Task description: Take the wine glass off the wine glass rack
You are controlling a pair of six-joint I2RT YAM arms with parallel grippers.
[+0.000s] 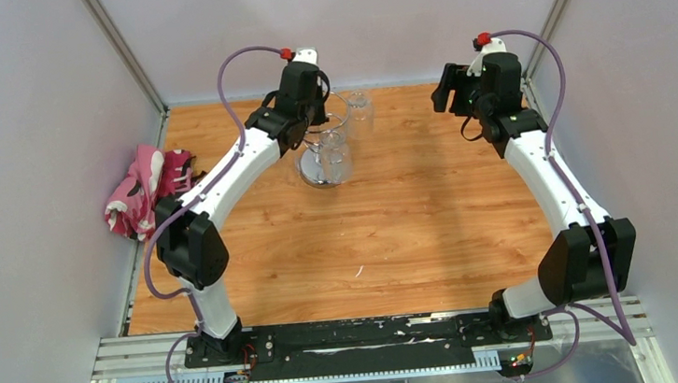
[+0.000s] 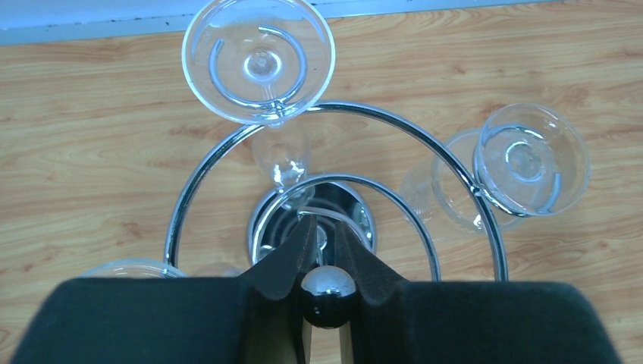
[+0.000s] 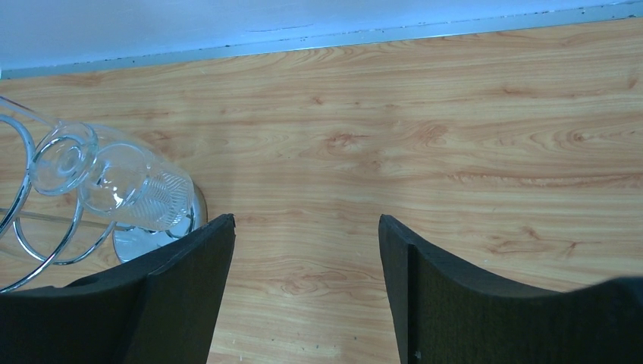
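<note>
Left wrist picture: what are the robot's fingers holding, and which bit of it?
The left gripper has its fingers pinched on the wine glass rack, by the shiny ball atop its post. The right gripper is open, holding nothing.

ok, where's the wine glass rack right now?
Top view: wine glass rack on the table, far side, left of centre, under the left gripper, whose fingers grip its top ball.

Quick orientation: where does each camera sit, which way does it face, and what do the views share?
Top external: high behind the robot, looking down at the table; left arm and right arm show whole.
Left wrist: straight down onto the wine glass rack, left gripper clamped at its top knob.
Right wrist: tilted down toward the back wall; open right gripper frames bare wood.
Shared: all three show the rack with a wine glass hanging.
</note>
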